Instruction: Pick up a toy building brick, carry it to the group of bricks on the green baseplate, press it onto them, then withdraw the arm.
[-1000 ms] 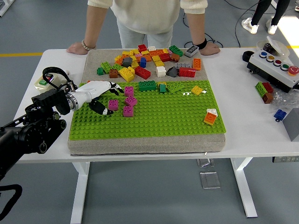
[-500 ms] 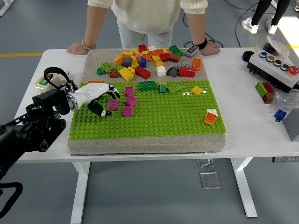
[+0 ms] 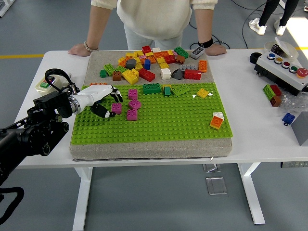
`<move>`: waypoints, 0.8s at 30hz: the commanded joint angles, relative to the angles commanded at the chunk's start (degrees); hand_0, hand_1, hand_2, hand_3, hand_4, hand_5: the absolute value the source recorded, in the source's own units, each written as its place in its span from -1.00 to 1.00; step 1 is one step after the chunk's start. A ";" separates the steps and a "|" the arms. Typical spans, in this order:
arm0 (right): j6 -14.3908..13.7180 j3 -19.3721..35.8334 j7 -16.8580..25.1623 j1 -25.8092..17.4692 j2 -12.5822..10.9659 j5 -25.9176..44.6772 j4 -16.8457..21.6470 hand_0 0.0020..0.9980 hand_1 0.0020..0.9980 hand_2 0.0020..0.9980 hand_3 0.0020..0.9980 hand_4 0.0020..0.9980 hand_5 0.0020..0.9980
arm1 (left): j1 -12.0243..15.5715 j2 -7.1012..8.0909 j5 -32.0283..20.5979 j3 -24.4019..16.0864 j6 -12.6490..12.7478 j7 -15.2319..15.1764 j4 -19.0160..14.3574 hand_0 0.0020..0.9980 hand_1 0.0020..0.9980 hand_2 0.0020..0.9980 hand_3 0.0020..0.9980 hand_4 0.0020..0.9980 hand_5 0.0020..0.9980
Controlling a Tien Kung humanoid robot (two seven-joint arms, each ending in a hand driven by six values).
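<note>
Several magenta bricks sit in a group on the left part of the green baseplate (image 3: pixel 159 122): one at the group's left (image 3: pixel 117 108), one at the top (image 3: pixel 133 94), one in the middle (image 3: pixel 135 104) and one at the bottom (image 3: pixel 132 114). My left hand (image 3: pixel 111 105), white with black fingertips, lies low over the baseplate just left of the leftmost magenta brick. Its fingers are loosely spread, thumb below and the others above, and they hold nothing. My right arm is out of the picture.
A pile of loose mixed-colour bricks (image 3: pixel 154 62) lies on the grey mat behind the baseplate. A small orange and white stack (image 3: pixel 216 120) stands at the baseplate's right. A person's hands (image 3: pixel 79 49) (image 3: pixel 217 49) rest on the far table edge. A button box (image 3: pixel 284 70) is far right.
My left hand has drawn back a little to the left, off the leftmost magenta brick, which stays in place on the baseplate. The person has shifted slightly.
</note>
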 joint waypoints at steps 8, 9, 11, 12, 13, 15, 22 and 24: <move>0.06 0.00 -0.03 -0.02 -0.03 -0.04 0.00 0.50 0.36 0.45 0.30 0.81 -0.03 | 0.04 -0.14 -0.40 0.29 -0.09 0.15 0.42 0.51 0.43 0.22 0.18 0.51 -1.00; 0.06 0.01 -0.03 -0.02 -0.03 -0.05 0.00 0.50 0.36 0.45 0.30 0.81 -0.03 | 0.03 -0.14 -0.42 0.30 -0.10 0.14 0.45 0.51 0.43 0.22 0.18 0.51 -1.00; 0.05 -0.06 -0.02 0.00 -0.02 -0.05 0.00 0.50 0.36 0.45 0.30 0.81 -0.03 | 0.03 -0.18 -0.48 0.27 -0.23 0.18 0.59 0.52 0.43 0.23 0.18 0.51 -1.00; 0.04 -0.07 -0.02 0.00 -0.02 -0.05 0.00 0.50 0.36 0.45 0.30 0.81 -0.03 | 0.03 -0.19 -0.49 0.26 -0.26 0.18 0.62 0.52 0.43 0.23 0.18 0.51 -1.00; 0.03 -0.12 -0.01 0.00 -0.01 -0.04 0.00 0.50 0.36 0.45 0.30 0.81 -0.03 | 0.05 -0.20 -0.57 0.34 -0.19 0.23 0.65 0.52 0.43 0.23 0.18 0.51 -1.00; 0.01 -0.18 -0.01 0.00 0.01 -0.03 0.00 0.50 0.36 0.45 0.30 0.81 -0.03 | 0.08 -0.21 -0.70 0.47 -0.06 0.26 0.74 0.52 0.43 0.23 0.18 0.51 -1.00; 0.01 -0.25 0.00 -0.12 0.04 -0.08 0.00 0.50 0.36 0.45 0.30 0.81 -0.03 | 0.15 -0.29 -0.85 0.68 0.47 0.23 0.90 0.49 0.43 0.21 0.16 0.46 -1.00; 0.01 -0.27 0.01 -0.11 0.04 -0.06 0.00 0.50 0.36 0.45 0.30 0.82 -0.02 | 0.16 -0.30 -0.92 0.72 0.63 0.20 0.92 0.32 0.27 0.15 0.11 0.26 -1.00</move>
